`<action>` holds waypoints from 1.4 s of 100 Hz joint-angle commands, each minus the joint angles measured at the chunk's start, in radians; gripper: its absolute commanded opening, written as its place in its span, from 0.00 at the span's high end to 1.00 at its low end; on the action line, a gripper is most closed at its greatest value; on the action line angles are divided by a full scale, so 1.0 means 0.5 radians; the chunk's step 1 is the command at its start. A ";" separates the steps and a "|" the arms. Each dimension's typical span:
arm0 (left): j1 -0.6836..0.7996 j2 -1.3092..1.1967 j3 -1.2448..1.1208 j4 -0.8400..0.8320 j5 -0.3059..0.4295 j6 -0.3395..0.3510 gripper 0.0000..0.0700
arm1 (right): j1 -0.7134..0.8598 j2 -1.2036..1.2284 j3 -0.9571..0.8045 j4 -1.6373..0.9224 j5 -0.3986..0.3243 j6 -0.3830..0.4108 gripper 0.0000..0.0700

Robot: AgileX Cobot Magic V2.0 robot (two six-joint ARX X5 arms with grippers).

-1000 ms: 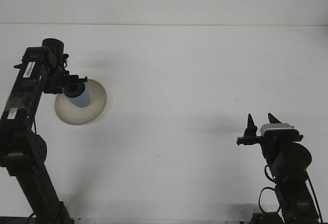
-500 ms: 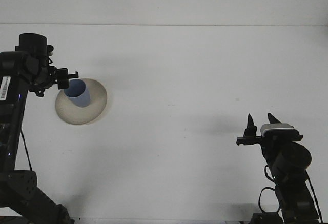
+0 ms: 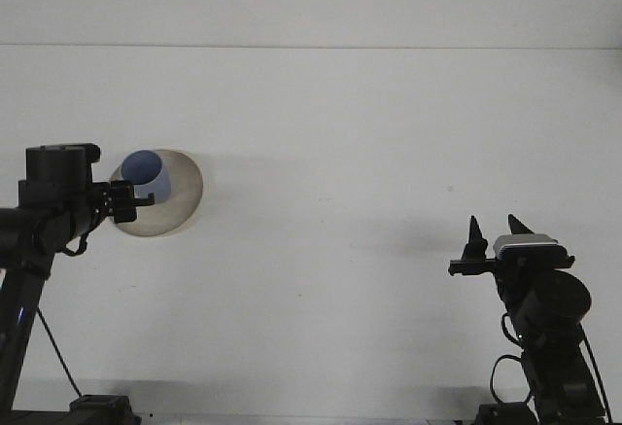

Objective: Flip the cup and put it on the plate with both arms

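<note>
The left gripper (image 3: 136, 201) has let go and is backing off the cup (image 3: 148, 172), now mouth-up on the plate (image 3: 185, 196), suggesting placement done; right gripper (image 3: 495, 233) waits, fingers spread.

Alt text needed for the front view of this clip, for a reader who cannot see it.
A blue cup sits on a beige plate at the left of a white table. The left gripper hangs at the plate's near-left edge; the right gripper, open, points away at lower right.
</note>
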 commanded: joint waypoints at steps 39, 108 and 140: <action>-0.095 -1.013 -1.167 0.866 0.002 -0.064 0.62 | -0.001 0.003 0.002 0.024 0.003 0.003 0.40; -0.151 -1.467 -1.374 1.046 0.002 -0.074 0.64 | -0.001 0.003 0.002 0.024 0.003 0.002 0.53; -0.151 -1.467 -1.374 1.040 0.003 -0.074 0.99 | -0.001 0.003 0.002 0.024 0.002 0.002 0.99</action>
